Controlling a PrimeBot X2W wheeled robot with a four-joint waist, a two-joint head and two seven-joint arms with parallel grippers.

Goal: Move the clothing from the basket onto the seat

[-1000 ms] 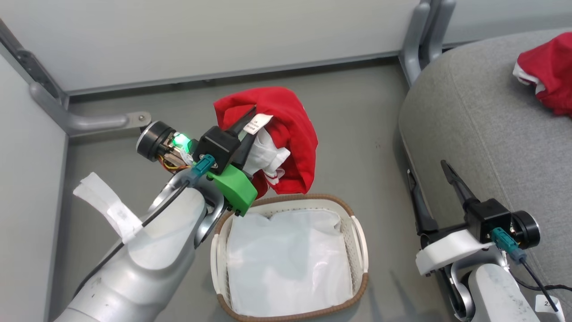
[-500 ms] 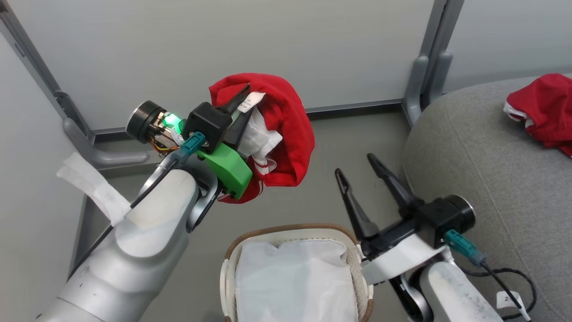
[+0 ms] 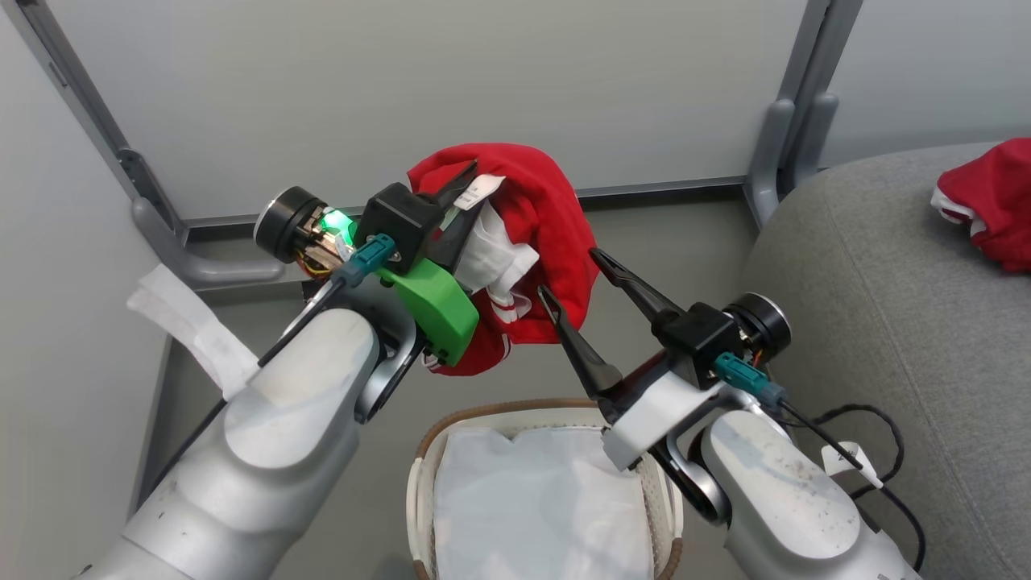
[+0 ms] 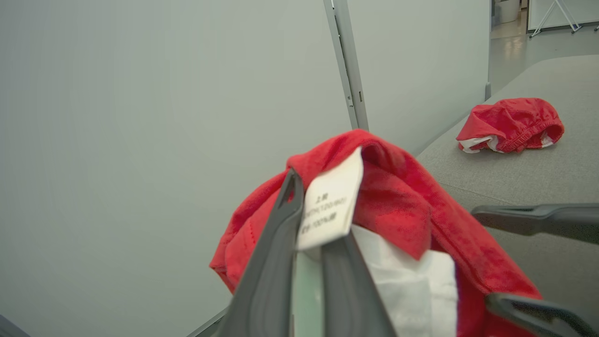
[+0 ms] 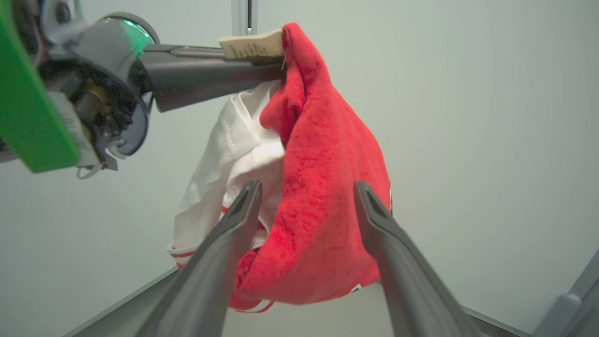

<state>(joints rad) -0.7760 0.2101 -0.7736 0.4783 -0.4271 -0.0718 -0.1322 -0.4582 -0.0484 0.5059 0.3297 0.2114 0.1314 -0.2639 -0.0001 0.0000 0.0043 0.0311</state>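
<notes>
Closest to me is the basket (image 3: 499, 407), and in the part of it that I can see lies the white liner (image 3: 532, 499). Just past its far rim is my right hand (image 3: 567, 271). Its two fingers are apart, one on each side of the lower hanging fold of the red garment (image 3: 548, 201). I cannot tell if they already touch the cloth.

The garment hangs in the air above the floor (image 3: 644, 242), beyond the far rim of the basket. It hangs from my left hand (image 3: 477, 187), which is clamped on its upper edge right at the white tag (image 3: 475, 192).

The cloth is soft and light. It sags into a loose bag with the white inner part showing, so I judge it will not keep any shape. It could slip if I pinch only one thin layer. A thick bunched fold or a hem gives a safer hold than the tag.

Further to my right is the seat (image 3: 870, 266), and a second red garment (image 3: 987, 209) lies near its far right edge. Behind everything stands the pale wall panel (image 3: 483, 80).
</notes>
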